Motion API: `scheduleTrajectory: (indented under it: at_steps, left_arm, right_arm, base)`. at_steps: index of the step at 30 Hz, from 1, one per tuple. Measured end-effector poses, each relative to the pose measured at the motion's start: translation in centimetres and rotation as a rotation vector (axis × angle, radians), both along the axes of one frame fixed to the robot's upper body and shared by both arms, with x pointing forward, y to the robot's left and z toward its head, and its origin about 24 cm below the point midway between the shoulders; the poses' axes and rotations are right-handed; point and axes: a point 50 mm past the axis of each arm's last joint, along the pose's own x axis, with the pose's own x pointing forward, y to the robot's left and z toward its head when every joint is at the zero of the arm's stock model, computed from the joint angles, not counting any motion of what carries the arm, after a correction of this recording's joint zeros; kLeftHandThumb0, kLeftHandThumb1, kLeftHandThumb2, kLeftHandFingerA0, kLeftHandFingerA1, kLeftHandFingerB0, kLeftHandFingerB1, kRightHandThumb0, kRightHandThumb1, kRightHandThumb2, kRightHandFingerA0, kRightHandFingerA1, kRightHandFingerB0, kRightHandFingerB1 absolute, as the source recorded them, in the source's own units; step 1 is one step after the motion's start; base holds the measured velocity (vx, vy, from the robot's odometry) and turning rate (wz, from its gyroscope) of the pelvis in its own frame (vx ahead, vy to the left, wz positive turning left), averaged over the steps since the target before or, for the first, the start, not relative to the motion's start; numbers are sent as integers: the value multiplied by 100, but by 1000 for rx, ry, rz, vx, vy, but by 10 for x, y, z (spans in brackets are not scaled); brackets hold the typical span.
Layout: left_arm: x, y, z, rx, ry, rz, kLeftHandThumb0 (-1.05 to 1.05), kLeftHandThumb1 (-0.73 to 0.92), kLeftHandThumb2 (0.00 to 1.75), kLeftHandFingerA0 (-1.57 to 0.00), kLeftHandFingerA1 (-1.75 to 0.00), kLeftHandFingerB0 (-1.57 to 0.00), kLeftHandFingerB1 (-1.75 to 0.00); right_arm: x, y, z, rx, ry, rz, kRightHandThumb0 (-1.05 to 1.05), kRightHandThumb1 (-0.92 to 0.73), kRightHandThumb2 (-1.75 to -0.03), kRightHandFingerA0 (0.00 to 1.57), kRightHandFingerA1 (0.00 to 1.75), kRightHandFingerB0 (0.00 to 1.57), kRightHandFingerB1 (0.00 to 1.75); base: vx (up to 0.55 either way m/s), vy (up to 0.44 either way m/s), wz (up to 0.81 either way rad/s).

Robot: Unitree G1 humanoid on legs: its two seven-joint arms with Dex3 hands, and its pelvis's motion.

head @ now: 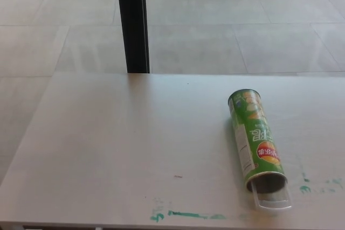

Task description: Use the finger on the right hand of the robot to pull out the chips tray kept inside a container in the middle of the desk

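A green chips can (254,137) lies on its side on the pale desk (124,144), right of centre, with its open mouth facing the near edge. A clear plastic tray (272,199) sticks a short way out of that mouth, its front lip near the desk's front edge. Neither of my hands shows in the head view.
A black vertical post (132,21) stands behind the desk's far edge, over a tiled floor. Green marker smears (183,215) run along the desk's front edge, with more (318,186) to the right of the can.
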Motion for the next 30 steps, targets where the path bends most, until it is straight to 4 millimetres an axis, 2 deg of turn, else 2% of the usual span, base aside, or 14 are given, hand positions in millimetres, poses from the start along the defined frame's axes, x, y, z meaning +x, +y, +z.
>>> scheduleTrajectory:
  at_steps: [2, 4, 5, 6, 8, 9, 12, 15, 18, 19, 20, 21, 24, 30]
  left_arm:
    - [0, 0, 0, -10, -4, -2, -23, 62, 64, -58, -73, -49, -61]
    - [0, 0, 1, -17, -9, -6, -23, 63, 64, -58, -73, -49, -61]
    - [0, -1, 2, -19, -13, -11, -23, 64, 64, -59, -74, -50, -61]
    - [1, -1, 2, -20, -16, -15, -23, 63, 64, -59, -74, -49, -61]
    - [2, -2, 3, -23, -21, -19, -24, 64, 62, -58, -72, -49, -59]
    - [2, -2, 3, -23, -21, -20, -24, 65, 62, -60, -72, -50, -58]
    - [3, -2, 3, -24, -23, -21, -25, 65, 63, -59, -72, -50, -60]
    - [4, -2, 3, -26, -26, -24, -25, 65, 63, -58, -72, -49, -60]
    - [5, -2, 4, -26, -29, -28, -24, 65, 63, -57, -73, -49, -60]
    - [5, -3, 4, -26, -30, -30, -24, 65, 63, -58, -73, -49, -60]
    - [6, -3, 5, -25, -32, -32, -24, 65, 63, -58, -73, -49, -60]
    - [6, -3, 5, -25, -33, -33, -24, 65, 63, -56, -72, -49, -60]
    - [7, -3, 6, -24, -37, -37, -25, 64, 63, -57, -72, -49, -59]
    - [8, -3, 6, -25, -42, -40, -24, 63, 64, -56, -73, -50, -61]
  right_arm:
    - [2, -2, 7, -5, -36, 2, -22, -48, -58, 99, 116, 32, 58]
    - [5, -3, 17, -24, -82, 12, -23, -50, -56, 98, 117, 37, 56]
    - [10, -4, 26, -45, -124, 22, -32, -41, -76, 99, 111, 35, 59]
    - [14, -4, 33, -60, -153, 30, -26, -50, -55, 94, 117, 38, 49]
    - [23, -4, 48, -92, -224, 50, -33, -49, -55, 97, 114, 38, 49]
    - [27, -4, 56, -108, -257, 63, -31, -48, -54, 100, 106, 39, 46]
    - [45, 1, 82, -162, -368, 114, -35, -49, -54, 102, 108, 38, 44]
    - [62, 8, 113, -219, -487, 173, -44, -50, -55, 106, 98, 38, 44]
    - [73, 17, 140, -273, -581, 235, -43, -49, -55, 104, 90, 37, 38]
    - [76, 21, 147, -287, -603, 253, -42, -39, -75, 102, 95, 31, 48]
    - [79, 25, 155, -303, -629, 276, -42, -39, -75, 102, 95, 31, 48]
    - [82, 31, 163, -318, -658, 301, -29, -51, -56, 101, 93, 36, 33]
    - [90, 49, 181, -351, -714, 385, -19, -53, -56, 96, 97, 31, 33]
    - [104, 96, 205, -430, -728, 620, -22, -53, -56, 97, 100, 30, 32]
  base:
    - [0, 0, 0]
    - [0, 0, 0]
    - [0, 0, 0]
    - [0, 0, 0]
    - [0, 0, 0]
    - [0, 0, 0]
    - [0, 0, 0]
    - [0, 0, 0]
    - [0, 0, 0]
    - [0, 0, 0]
    - [0, 0, 0]
    - [0, 0, 0]
    - [0, 0, 0]
    - [0, 0, 0]
